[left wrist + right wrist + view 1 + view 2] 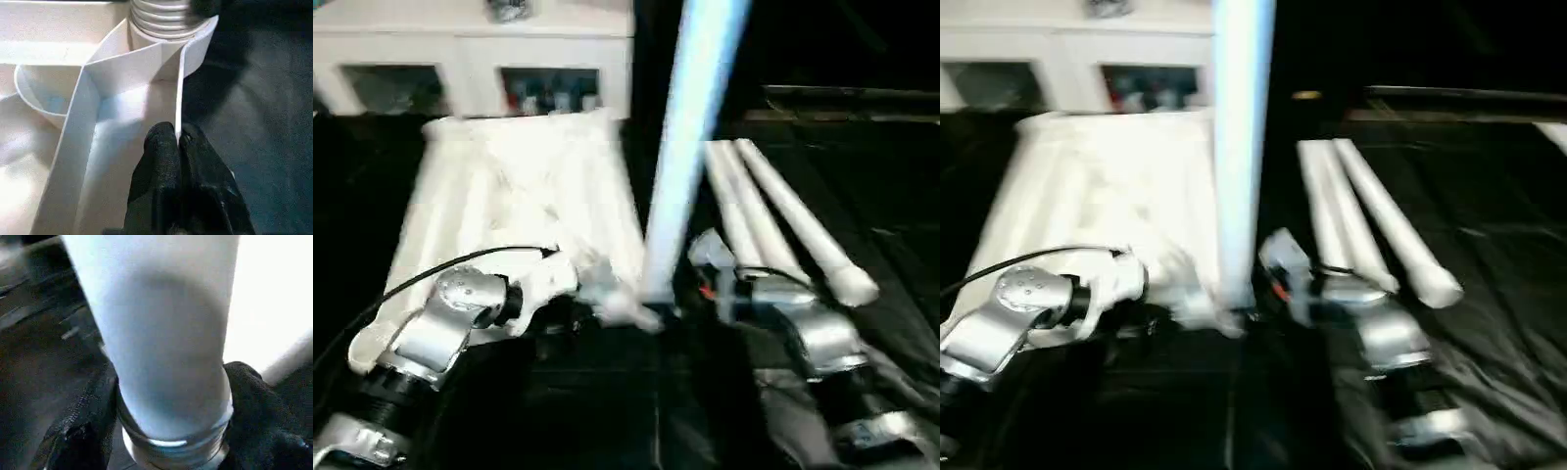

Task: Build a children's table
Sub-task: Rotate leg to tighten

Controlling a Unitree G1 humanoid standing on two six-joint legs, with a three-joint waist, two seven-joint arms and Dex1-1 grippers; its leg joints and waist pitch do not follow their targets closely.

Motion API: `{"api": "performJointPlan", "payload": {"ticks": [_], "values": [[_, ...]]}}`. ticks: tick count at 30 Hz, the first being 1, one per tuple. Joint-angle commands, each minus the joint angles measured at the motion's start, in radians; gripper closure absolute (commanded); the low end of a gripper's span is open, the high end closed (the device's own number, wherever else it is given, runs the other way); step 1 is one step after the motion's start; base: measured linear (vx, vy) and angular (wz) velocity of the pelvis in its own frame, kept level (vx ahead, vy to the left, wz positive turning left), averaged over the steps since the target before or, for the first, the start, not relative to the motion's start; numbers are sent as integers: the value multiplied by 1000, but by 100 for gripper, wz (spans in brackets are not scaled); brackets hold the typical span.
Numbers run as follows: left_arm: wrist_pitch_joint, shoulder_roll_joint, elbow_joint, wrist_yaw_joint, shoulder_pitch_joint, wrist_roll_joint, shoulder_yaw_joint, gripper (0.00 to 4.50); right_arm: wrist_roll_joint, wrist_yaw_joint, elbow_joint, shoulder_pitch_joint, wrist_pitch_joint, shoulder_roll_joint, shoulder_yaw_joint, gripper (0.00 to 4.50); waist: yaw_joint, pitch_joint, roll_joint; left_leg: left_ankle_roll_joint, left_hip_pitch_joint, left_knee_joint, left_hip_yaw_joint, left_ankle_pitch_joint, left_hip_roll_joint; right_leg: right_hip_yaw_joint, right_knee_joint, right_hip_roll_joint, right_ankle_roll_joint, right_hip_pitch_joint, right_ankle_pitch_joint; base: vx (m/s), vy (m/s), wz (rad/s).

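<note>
On the black mat, three legs (783, 220); left pincer (177, 142) clenched on tabletop rim (181, 73); right pincer (171, 431) grasping one leg (690, 127).

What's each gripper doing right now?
Left gripper: shut on the table top's rim.
Right gripper: closed around the upright leg near its threaded end.

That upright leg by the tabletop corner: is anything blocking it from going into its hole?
Nothing visible blocks it. The leg stands with its threaded end already in the corner socket of the tabletop. The right gripper has a finger on each side of its base; the left gripper pinches the tabletop's edge.
</note>
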Motion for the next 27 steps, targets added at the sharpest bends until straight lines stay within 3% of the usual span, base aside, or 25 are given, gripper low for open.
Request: {"api": "performJointPlan", "payload": {"ticks": [1,2,4,6,7,11,12,15,20,24,27], "values": [[72,-60,-69,70,9,-29,-8,450,-18,-135,52,-5,53,64,12,173,-2,-49,10,-26,-3,-88,-70,-247,110,70,-91,-131,-188,49,-422,-53,4,-13],[102,-83,-87,110,11,-28,6,450,-15,-177,63,-9,59,94,3,173,-8,-47,7,-26,-4,-91,-73,-273,105,65,-100,-125,-157,47,-476,0,0,0],[211,-168,-147,233,20,-14,42,450,-23,-326,121,-33,60,193,-22,173,-21,-47,8,-28,1,-88,-73,-273,106,69,-101,-127,-166,40,-461,0,0,0],[254,-210,-176,293,24,3,53,450,-35,-400,160,-52,57,234,-34,173,-28,-44,2,-16,6,-84,-70,-281,100,70,-112,-127,-159,35,-489,0,0,0],[266,-225,-188,312,25,9,54,450,-38,-414,173,-59,55,245,-34,173,-27,-45,4,-12,6,-84,-70,-274,99,71,-110,-127,-158,35,-490,0,0,0],[325,-258,-243,366,29,16,41,450,-60,-478,216,-83,16,281,-51,173,-30,-48,2,9,0,-87,-67,-242,103,73,-102,-122,-168,35,-409,0,0,0],[322,-255,-250,369,29,20,33,450,-56,-481,223,-89,13,282,-61,138,-30,-49,3,14,-1,-85,-65,-228,102,73,-99,-121,-180,35,-367,0,0,0],[304,-230,-239,356,30,40,25,450,-58,-473,224,-95,-1,259,-78,103,-30,-56,4,38,-5,-81,-60,-166,101,74,-86,-118,-210,40,-228,0,0,0],[235,-158,-193,293,27,52,11,450,-72,-344,149,-67,-73,153,-56,57,-15,-60,4,69,-4,-74,-54,-122,99,72,-80,-116,-223,42,-165,0,0,0],[172,-114,-160,233,27,44,0,450,-39,-244,73,-42,-62,73,-74,21,-5,-67,6,100,-7,-68,-55,-62,100,68,-65,-113,-243,46,-54,0,0,0],[123,-88,-131,197,22,40,-5,450,-32,-167,34,-27,-73,16,-64,3,4,-65,8,112,-6,-67,-56,-70,103,65,-69,-114,-241,44,-67,0,0,0]]}}
